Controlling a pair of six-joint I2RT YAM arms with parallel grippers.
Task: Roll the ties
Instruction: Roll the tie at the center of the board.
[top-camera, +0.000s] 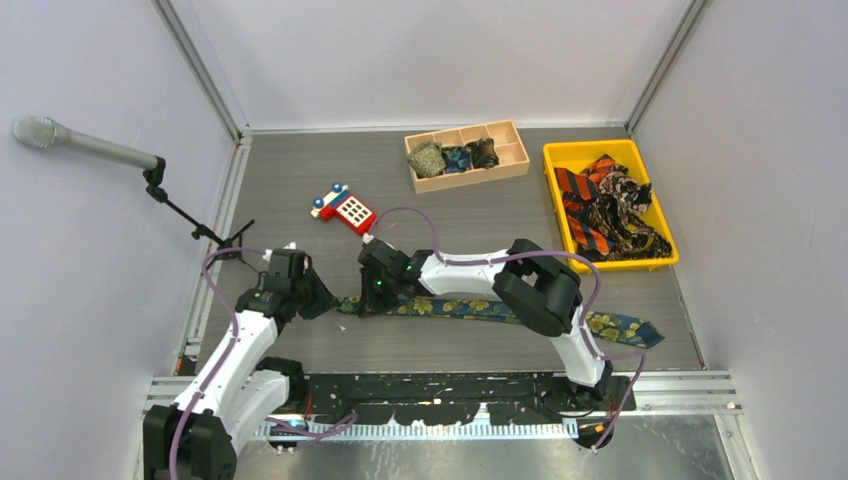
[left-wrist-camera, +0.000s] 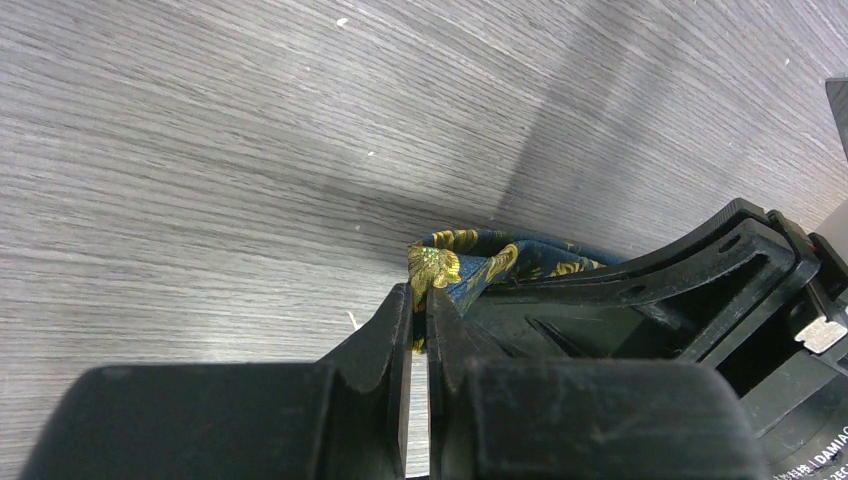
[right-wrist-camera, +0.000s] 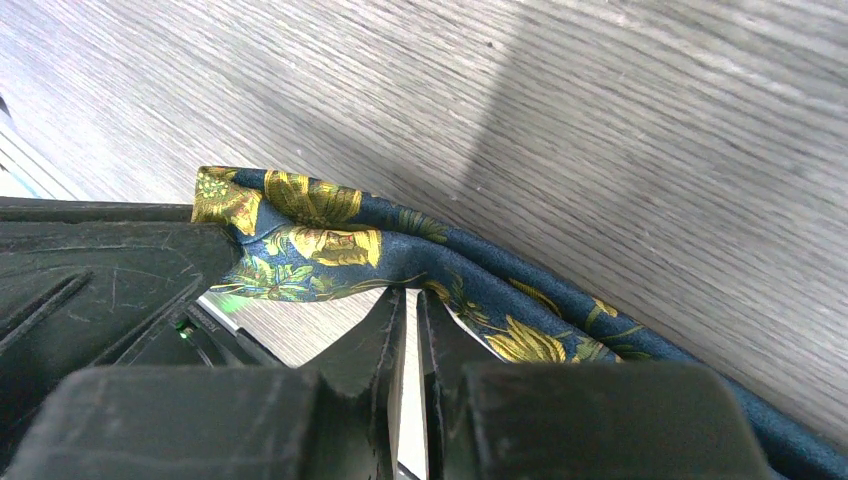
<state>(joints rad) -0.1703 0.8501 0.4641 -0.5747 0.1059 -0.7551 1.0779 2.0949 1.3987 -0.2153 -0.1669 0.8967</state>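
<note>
Jaws nearly closed, the left gripper (left-wrist-camera: 420, 300) and the right gripper (right-wrist-camera: 408, 300), just beside each other, both pinch the folded end of the navy flowered tie (top-camera: 620, 327) (its length trails flat to the right) on the table (top-camera: 450, 220).

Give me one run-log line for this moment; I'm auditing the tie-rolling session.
phase: tie end pinched | left gripper: shut on navy floral tie | right gripper: shut on same tie | rest: flat on table

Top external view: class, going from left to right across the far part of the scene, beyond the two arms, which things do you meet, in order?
In order: microphone → toy phone → wooden tray → yellow bin.
</note>
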